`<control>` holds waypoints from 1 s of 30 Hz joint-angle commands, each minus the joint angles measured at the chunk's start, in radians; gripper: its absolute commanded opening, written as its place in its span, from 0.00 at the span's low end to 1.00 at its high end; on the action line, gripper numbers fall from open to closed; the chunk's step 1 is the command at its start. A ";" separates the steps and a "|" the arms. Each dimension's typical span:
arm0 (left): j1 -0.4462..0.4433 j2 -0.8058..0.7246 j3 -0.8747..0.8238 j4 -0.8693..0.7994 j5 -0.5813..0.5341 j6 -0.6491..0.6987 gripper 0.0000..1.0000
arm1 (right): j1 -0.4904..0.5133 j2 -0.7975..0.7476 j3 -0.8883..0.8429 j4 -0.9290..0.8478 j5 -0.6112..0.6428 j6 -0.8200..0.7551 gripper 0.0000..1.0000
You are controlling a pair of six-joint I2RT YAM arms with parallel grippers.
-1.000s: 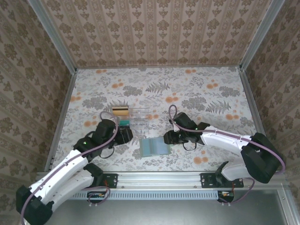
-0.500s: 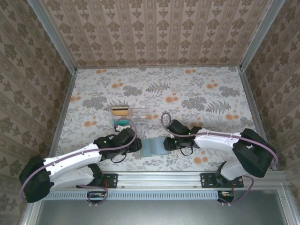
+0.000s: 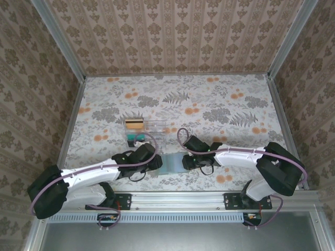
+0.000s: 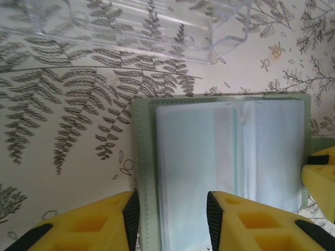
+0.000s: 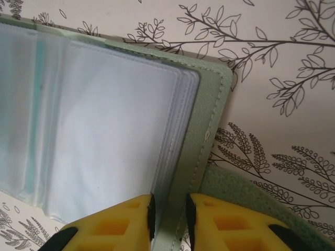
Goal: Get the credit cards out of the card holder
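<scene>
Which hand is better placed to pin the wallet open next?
Right, likely. The right hand sits over the right cover edge of the wallet, nearly closed, ready to clamp. The left hand straddles the left edge with a wider gap.

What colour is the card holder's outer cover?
Pale sage green; the cover shows best in the right wrist view.

Readable markings: none. No lettering, brand or number is legible on the card holder (image 4: 225, 157) or the clear tray (image 4: 157, 31) beside it.
</scene>
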 commanded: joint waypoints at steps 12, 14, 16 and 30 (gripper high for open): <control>0.013 0.076 -0.056 0.154 0.097 -0.013 0.39 | 0.022 0.026 0.006 -0.009 0.020 0.026 0.25; 0.013 0.086 -0.056 0.167 0.106 -0.013 0.38 | 0.022 0.026 0.006 -0.009 0.020 0.028 0.25; 0.013 0.095 -0.053 0.173 0.114 -0.009 0.37 | 0.025 0.027 0.006 -0.008 0.021 0.029 0.25; 0.010 0.105 -0.058 0.277 0.170 0.030 0.52 | 0.035 0.032 0.000 -0.008 0.024 0.038 0.25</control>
